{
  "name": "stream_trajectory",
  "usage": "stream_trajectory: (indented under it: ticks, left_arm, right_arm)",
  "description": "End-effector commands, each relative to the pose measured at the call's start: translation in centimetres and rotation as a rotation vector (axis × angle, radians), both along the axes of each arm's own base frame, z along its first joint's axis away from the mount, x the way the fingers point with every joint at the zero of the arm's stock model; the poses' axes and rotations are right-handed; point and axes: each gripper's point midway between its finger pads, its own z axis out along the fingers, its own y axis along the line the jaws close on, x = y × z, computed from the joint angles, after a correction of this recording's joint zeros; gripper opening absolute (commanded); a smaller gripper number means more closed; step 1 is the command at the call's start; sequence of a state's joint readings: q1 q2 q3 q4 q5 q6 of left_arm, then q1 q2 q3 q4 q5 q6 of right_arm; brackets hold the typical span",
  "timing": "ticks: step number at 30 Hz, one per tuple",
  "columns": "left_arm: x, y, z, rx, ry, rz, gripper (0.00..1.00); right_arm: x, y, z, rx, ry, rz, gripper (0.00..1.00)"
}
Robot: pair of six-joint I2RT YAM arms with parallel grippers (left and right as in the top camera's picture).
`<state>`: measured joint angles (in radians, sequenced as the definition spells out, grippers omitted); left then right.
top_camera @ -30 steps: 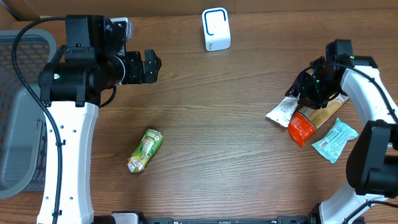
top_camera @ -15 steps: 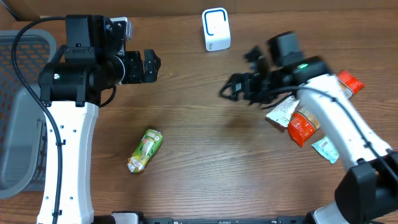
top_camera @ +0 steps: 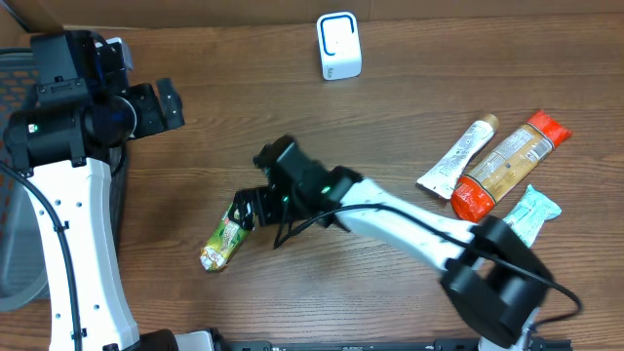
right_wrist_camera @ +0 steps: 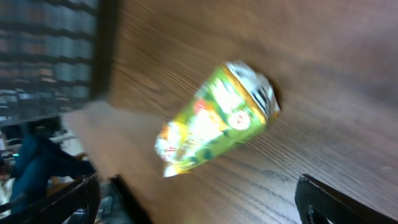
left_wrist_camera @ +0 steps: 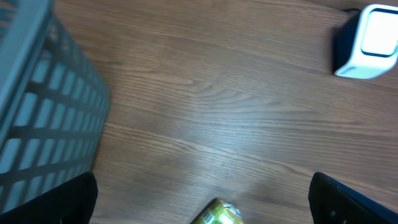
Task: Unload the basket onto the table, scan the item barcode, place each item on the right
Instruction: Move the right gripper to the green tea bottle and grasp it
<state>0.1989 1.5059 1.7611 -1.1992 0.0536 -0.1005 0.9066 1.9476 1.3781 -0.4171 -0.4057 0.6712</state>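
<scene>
I see R fingers (right_wrist_camera: 65, 202) spread wide, nothing held. R gripper (top_camera: 247, 207) is at the upper end of the green pouch (top_camera: 227, 235) (contact unclear). Pouch lies near tabletop front edge, left of ctr. L gripper (top_camera: 166, 105) is open too, far-left corner. Scanner (top_camera: 338, 46) at far edge.

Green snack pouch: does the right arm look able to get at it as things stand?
Probably yes. The right gripper hangs open just beside the green snack pouch, and nothing lies between them.

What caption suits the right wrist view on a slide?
Open right gripper over a green pouch lying on the wooden table.
</scene>
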Motion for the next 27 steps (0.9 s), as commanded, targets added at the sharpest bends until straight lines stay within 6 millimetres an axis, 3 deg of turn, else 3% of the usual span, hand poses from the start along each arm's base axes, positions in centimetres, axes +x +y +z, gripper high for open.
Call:
stream_trajectory:
  ticks: [1, 11, 16, 22, 25, 26, 27]
  left_arm:
    - [0.1, 0.8, 0.7, 0.038, -0.011, 0.016, 1.00]
    - [0.1, 0.8, 0.7, 0.038, -0.011, 0.016, 1.00]
    - [0.1, 0.8, 0.7, 0.038, -0.011, 0.016, 1.00]
    - [0.1, 0.8, 0.7, 0.038, -0.011, 0.016, 1.00]
    - [0.1, 0.8, 0.7, 0.038, -0.011, 0.016, 1.00]
    - [0.1, 0.8, 0.7, 0.038, -0.011, 0.016, 0.99]
    - [0.1, 0.8, 0.7, 0.038, -0.011, 0.016, 1.00]
  right_arm:
    - [-0.3, 1.4, -2.7, -0.050, 0.047, -0.055, 1.00]
    - [-1.7, 3.6, -7.6, -0.101, 0.060, -0.036, 1.00]
    - [-0.6, 3.9, -7.9, -0.106, 0.002, -0.069, 1.00]
    - [-0.8, 2.9, -10.3, -0.200, -0.039, -0.079, 1.00]
    - [-0.6, 1.3, -11.2, -0.270, -0.050, -0.071, 0.81]
    - [-0.2, 0.2, -11.6, -0.309, -0.046, -0.089, 0.63]
    - [0.0, -0.5, -11.8, -0.330, -0.038, -0.099, 0.54]
